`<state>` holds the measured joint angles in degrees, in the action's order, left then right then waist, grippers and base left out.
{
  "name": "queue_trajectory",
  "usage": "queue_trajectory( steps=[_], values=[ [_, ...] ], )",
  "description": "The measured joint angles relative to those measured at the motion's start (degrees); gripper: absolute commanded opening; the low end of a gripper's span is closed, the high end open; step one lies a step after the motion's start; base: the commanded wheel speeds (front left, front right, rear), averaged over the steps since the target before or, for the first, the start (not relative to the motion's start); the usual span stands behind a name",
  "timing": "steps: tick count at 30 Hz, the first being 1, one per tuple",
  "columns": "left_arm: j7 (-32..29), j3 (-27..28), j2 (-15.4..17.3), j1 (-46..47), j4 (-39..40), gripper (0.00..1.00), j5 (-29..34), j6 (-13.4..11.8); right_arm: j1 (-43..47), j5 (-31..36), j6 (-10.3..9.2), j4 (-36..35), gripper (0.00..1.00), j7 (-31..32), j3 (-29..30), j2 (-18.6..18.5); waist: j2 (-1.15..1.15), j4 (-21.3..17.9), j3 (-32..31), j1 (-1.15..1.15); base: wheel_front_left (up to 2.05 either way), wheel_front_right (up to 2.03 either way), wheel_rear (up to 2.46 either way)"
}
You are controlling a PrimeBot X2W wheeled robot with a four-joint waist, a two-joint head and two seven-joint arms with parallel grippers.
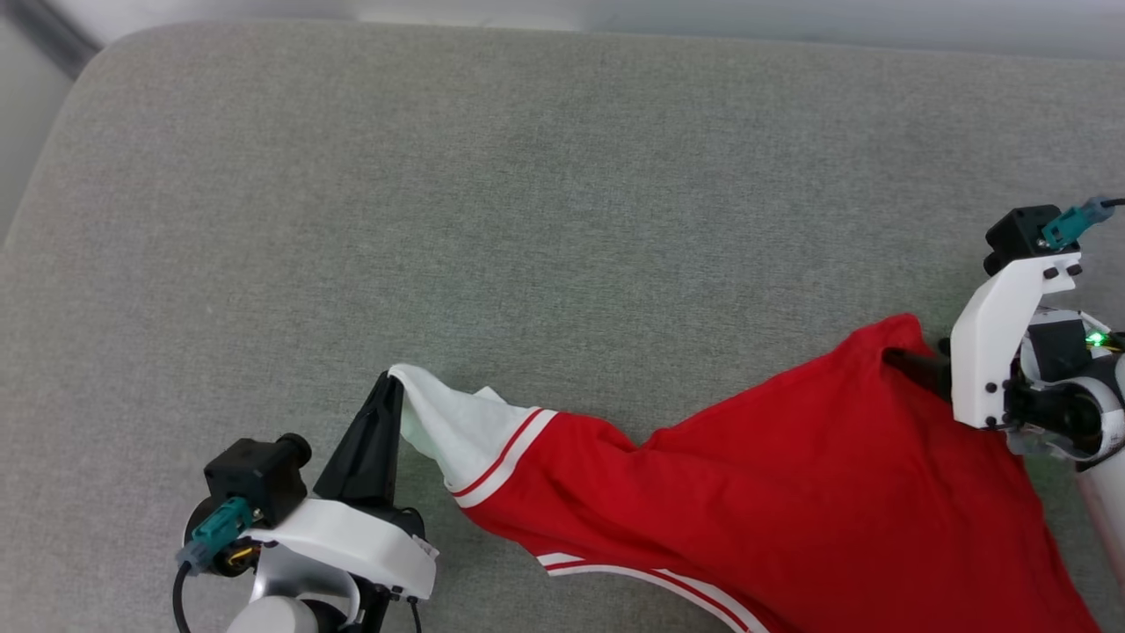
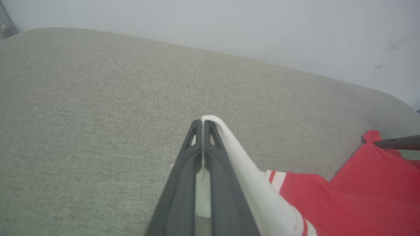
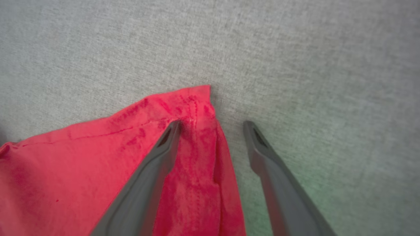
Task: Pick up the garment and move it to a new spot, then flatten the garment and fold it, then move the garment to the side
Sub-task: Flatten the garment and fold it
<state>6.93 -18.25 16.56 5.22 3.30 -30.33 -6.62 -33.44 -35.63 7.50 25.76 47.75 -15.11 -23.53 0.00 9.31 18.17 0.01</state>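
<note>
Grey woven fabric (image 1: 527, 176) is covering the whole work surface, with a pale wall (image 2: 229, 26) standing behind its far edge. Down at the near left, the left gripper (image 2: 202, 124) is pinching its two dark fingers tight together on the white sleeve (image 1: 448, 426), whose end is wrapping over the fingertips. From that pinch the sleeve is running rightward past a band of red and white stripes (image 1: 505, 450) into the red garment (image 1: 791, 483), which is lying spread across the near right part of the fabric. At the garment's far right corner, the right gripper (image 3: 212, 125) is holding its fingers well apart. One finger is lying over the red corner, and the other is sitting over bare grey fabric just beside the cloth's edge.
</note>
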Motion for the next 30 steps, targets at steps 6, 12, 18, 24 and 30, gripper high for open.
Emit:
queue_trajectory(
  steps=[6,12,18,24,30],
  values=[
    [0.82,-0.31,-0.53,0.1,-1.05,0.0,-0.16,0.14,-1.79,-2.44,0.0,2.66,0.2,5.04,-1.77,-1.81,0.0,1.29,0.88,-0.01,0.0,0.0,0.0],
    [0.87,-0.25,-0.34,0.28,-2.0,0.0,-0.48,0.31,-2.1,-3.32,0.0,2.64,0.0,2.03,-3.38,-1.44,0.0,1.2,-0.27,0.0,0.0,0.0,0.0],
    [-0.54,0.48,1.66,0.35,-2.23,0.0,-0.69,0.31,-2.7,-1.64,0.0,1.57,0.0,-6.82,-2.41,-0.55,0.0,0.33,-3.22,0.0,0.0,0.0,0.0],
    [-1.83,3.12,4.58,3.67,-1.98,0.0,-0.76,-0.11,-3.81,2.67,0.0,1.32,0.0,-13.99,0.78,0.54,0.0,-2.23,-6.63,0.0,0.0,0.0,0.0],
    [-4.3,5.41,5.54,11.86,-3.57,0.0,-2.21,-0.23,-5.56,5.91,0.0,1.68,0.0,-18.47,2.83,2.11,0.0,-6.2,-9.34,-0.01,0.0,0.0,0.0]
  ],
)
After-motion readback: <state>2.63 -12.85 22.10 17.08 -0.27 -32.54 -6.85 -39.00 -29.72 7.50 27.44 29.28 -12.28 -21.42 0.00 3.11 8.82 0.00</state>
